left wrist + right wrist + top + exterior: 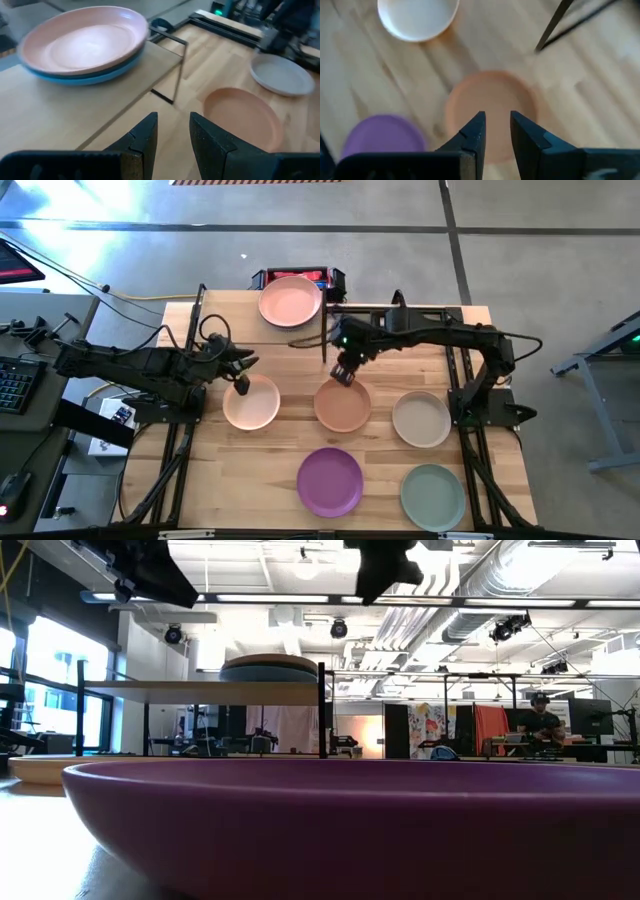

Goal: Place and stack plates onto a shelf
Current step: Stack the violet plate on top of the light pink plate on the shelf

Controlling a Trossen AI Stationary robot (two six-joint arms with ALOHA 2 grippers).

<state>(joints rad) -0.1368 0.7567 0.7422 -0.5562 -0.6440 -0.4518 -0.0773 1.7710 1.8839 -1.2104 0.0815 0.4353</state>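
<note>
Pink plate sits on top of a blue plate; the pair rests on the shelf at the far edge of the counter, near its middle. Only the blue rim shows under the pink one in the left wrist view.

Five plates lie flat on the counter, none touching:
- peach plate, left of centre
- terracotta orange plate, centre
- cream plate, toward the right edge
- purple plate, near edge, middle; it fills the foreground of the low view
- sage green plate, near right corner

Right hand hangs over the far rim of the terracotta plate. In the right wrist view its fingers stand a narrow gap apart with nothing between them; the terracotta plate lies below, apart from them.

Left hand is over the far edge of the peach plate. Fingers a narrow gap apart, empty, pointing toward the shelf's thin black leg.

A person sits in the room beyond the counter's far edge.
</note>
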